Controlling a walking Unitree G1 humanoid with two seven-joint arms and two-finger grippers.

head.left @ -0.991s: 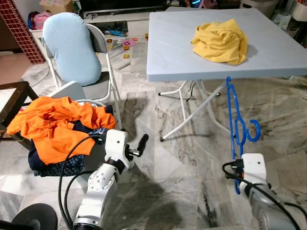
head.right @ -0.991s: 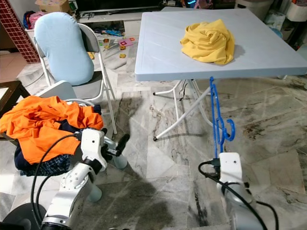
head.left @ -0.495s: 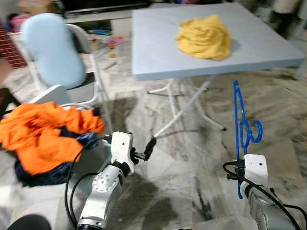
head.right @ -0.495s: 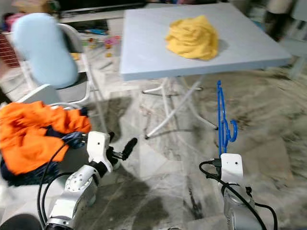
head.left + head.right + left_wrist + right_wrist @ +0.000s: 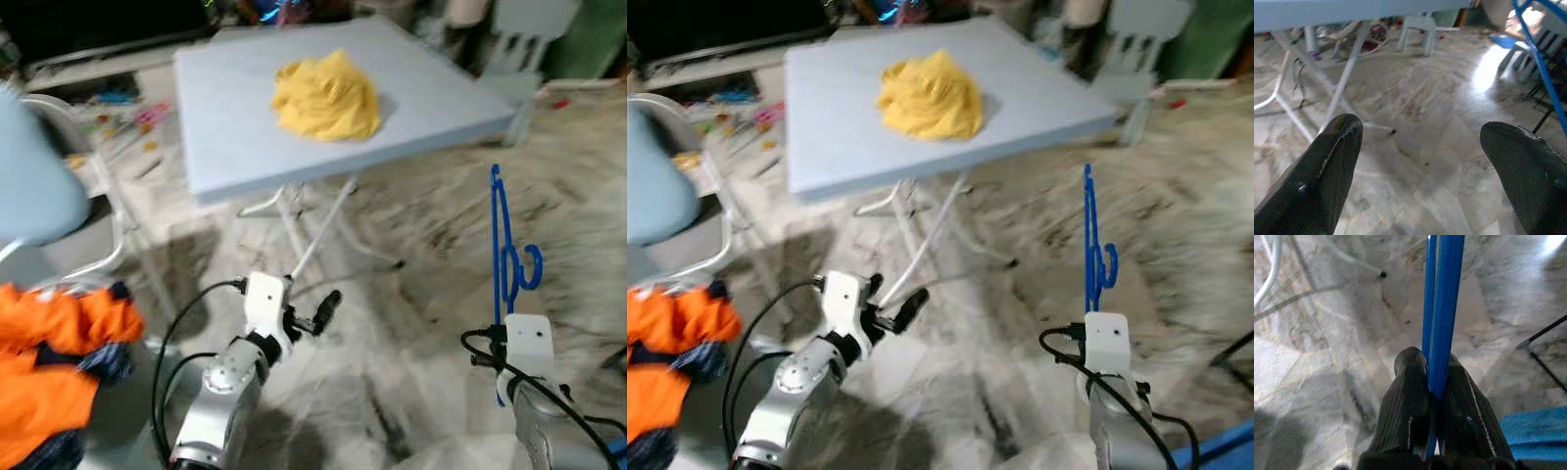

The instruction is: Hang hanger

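Item: thin blue plastic hanger, clamped upright in my right gripper, rising above it. Left gripper: fingers apart, empty. Risk (views blurred, probably walking): hanger twisting or slipping from the pinch.

Left arm: silver, bent, reaching forward and up at lower left, black cable looping beside it. Left gripper held out in air, two black fingers spread wide apart, nothing between them. Right arm: silver, raised at lower right, white wrist block upright, black cable at its base. Right gripper pointing forward and down, both fingers pressed together, clamped on blue hanger standing upright above wrist.
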